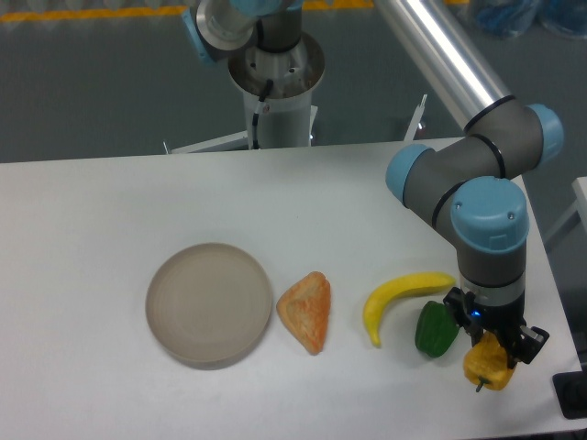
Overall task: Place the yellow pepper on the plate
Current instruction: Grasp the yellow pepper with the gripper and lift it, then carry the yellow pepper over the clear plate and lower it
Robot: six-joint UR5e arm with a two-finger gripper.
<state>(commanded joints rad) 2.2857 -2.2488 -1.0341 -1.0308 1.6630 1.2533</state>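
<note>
Camera view: the yellow pepper [488, 366] is seen clamped in the gripper [493, 346] at the near right of the table [110, 202], just beside a green pepper [435, 329]. The plate [209, 303] is found well off to the left, past the banana [400, 300] and orange wedge [307, 312].

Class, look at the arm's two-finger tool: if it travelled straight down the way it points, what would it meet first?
The small yellow-orange lobed pepper: the tool points down with its fingers already around it. Whether the pepper rests on the white table is unclear.
</note>
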